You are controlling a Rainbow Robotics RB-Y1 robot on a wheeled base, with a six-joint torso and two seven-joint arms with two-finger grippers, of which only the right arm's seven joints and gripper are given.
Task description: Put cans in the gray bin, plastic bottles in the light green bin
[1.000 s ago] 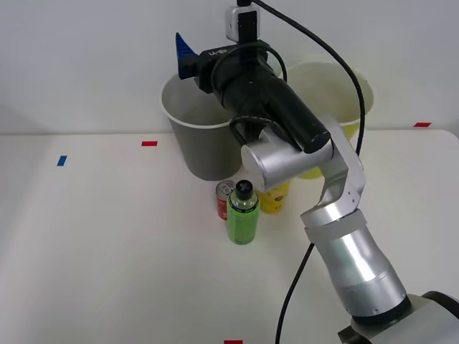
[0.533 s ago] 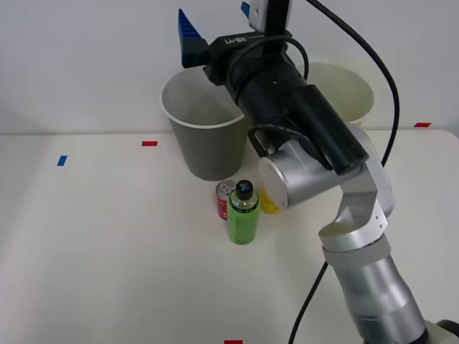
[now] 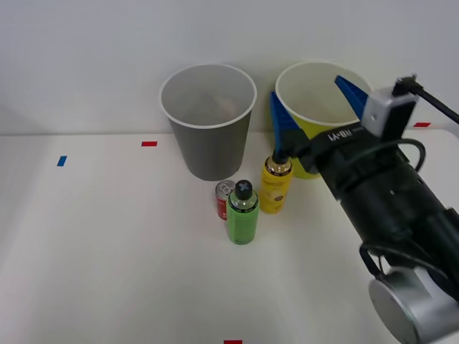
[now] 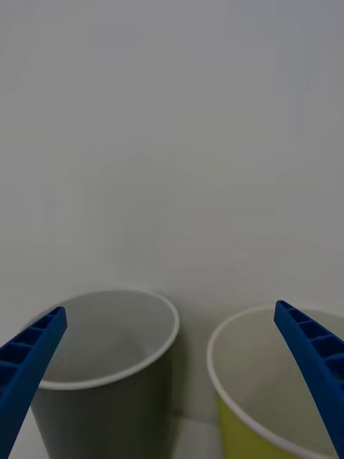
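From the front, the right hand [image 3: 315,115] hangs released and empty, fingers spread wide, just in front of the light green bin [image 3: 301,154]; the yellow bottle [image 3: 275,186] stands directly below its near finger, so a careless descent could knock it into the green bottle [image 3: 242,213] and the red can [image 3: 224,199] huddled just beyond on the bench [image 3: 107,236]; the gray bin [image 3: 208,122] stands further off on that side. Counted here: two bins, two bottles, one can standing; something pale lies inside the gray bin, too dim to name. At the wrist, both fingers [image 4: 29,373] frame two bin mouths, gray bin [image 4: 107,380] and light green bin [image 4: 265,401], side by side ahead.
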